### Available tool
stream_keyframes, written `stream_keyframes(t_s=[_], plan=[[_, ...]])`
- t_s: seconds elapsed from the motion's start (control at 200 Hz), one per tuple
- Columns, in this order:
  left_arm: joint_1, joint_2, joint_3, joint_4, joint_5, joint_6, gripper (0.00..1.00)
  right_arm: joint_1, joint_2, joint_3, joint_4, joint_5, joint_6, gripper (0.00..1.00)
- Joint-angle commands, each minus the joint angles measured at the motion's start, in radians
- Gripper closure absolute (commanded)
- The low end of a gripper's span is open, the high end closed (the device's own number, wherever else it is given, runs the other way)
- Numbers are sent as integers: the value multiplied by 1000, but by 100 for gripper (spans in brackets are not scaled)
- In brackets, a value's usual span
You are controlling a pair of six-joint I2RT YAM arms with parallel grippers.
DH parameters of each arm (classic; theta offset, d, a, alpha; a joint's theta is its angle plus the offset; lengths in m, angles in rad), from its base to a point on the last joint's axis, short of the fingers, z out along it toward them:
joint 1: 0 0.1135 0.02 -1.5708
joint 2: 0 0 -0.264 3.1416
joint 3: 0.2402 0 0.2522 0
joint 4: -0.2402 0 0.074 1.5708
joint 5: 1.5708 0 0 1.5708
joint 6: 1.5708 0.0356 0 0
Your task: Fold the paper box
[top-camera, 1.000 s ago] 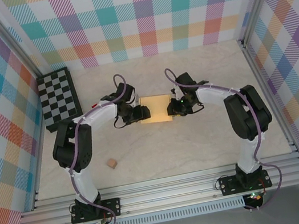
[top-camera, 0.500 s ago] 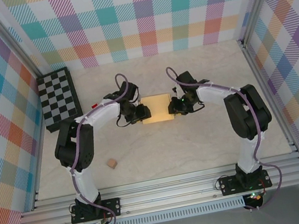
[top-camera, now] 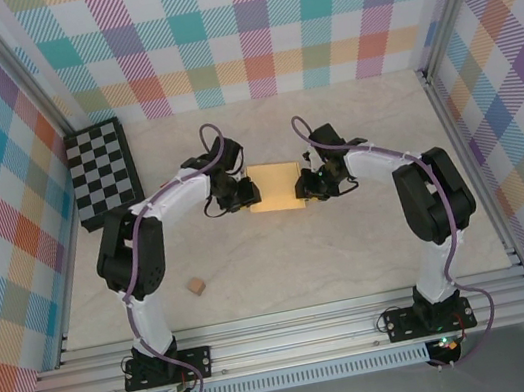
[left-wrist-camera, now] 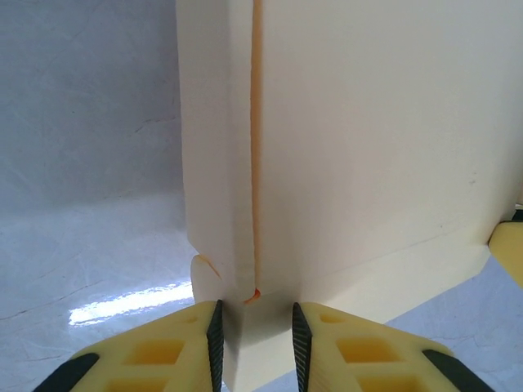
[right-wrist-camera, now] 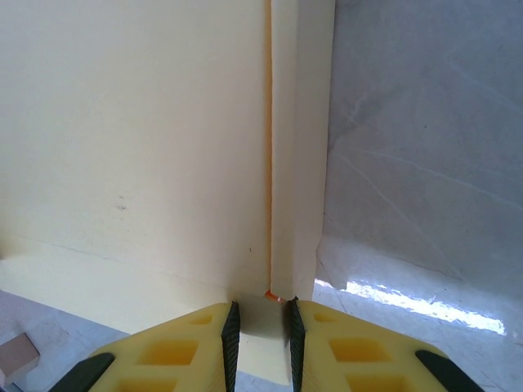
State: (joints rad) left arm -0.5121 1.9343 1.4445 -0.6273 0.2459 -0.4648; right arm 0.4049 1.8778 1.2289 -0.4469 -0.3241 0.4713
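So the box [top-camera: 274,188] lies flat around the middle of the table [top-camera: 355,261], a bit closer to the far edge than the near one. It reads as a compact rectangle, with a narrow strip folded over along each short end and an orange crease line showing beside the strip.

The left gripper [left-wrist-camera: 255,318] is part open around the little tab at the box's left end, pads not tight on the card. The right gripper [right-wrist-camera: 261,314] is pinching the one on the right end. So only the right end is held.

My guess is we're at the step of working those end flaps, either lifting them or tucking them in. The next move probably needs both arms going together and gently. It's thin card, so one side pulling harder could slide it or crumple the crease.

There's plenty of room. The chessboard [top-camera: 104,173] sits in the far-left corner and the cube [top-camera: 197,286] is toward the near-left, both well apart from the box. The table is bare toward the near and right edges.
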Motion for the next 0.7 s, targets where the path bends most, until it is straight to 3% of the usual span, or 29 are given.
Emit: stream_keyframes(t_s=[0.0, 0.25, 0.435, 0.695], plan=[[-46, 21, 28, 46, 86, -65, 65, 14, 27, 20, 1, -30, 18, 74], [-48, 23, 22, 45, 79, -137, 57, 15, 33, 27, -14, -14, 27, 70], [-48, 17, 38, -11, 31, -131, 47, 16, 22, 42, -62, 16, 10, 64], [-43, 1, 37, -60, -11, -112, 43, 15, -3, 67, -133, 41, -34, 60]])
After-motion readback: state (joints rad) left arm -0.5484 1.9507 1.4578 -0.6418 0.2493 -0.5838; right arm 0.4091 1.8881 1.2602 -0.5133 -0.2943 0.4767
